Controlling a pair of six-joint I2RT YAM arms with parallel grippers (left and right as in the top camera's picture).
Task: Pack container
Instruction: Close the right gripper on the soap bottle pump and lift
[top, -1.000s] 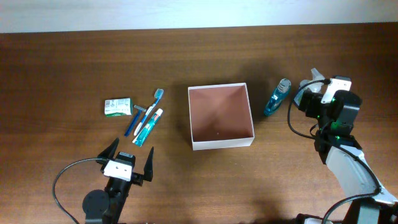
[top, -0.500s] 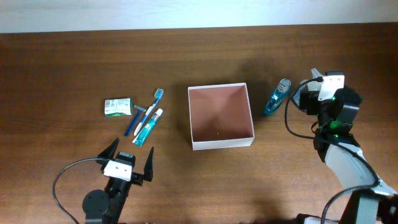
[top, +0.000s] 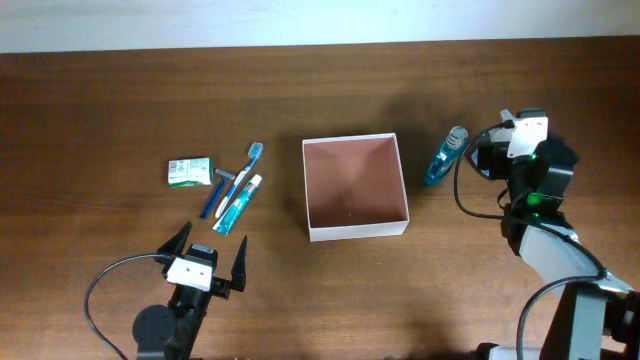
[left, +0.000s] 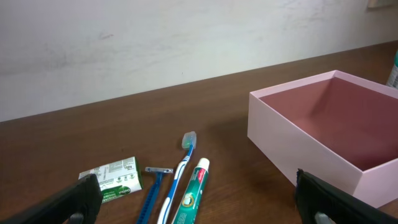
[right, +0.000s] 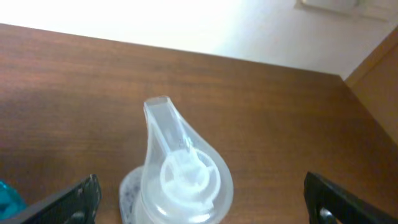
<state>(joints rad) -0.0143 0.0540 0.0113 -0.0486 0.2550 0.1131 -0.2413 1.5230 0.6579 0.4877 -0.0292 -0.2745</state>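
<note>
white container (top: 357, 229) left of right gripper (top: 484, 156)

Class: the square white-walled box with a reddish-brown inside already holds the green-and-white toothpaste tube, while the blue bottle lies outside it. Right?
No. The square white-walled box is empty; the overhead view shows the green-and-white toothpaste tube lying outside it. The blue bottle does lie outside it.

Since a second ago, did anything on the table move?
Only the right gripper moved: it slid a little toward the blue bottle, with its jaws wide open and grabbing nothing. The left gripper, the container, the bottle, the soap packet and the toothbrush all stayed put.
</note>
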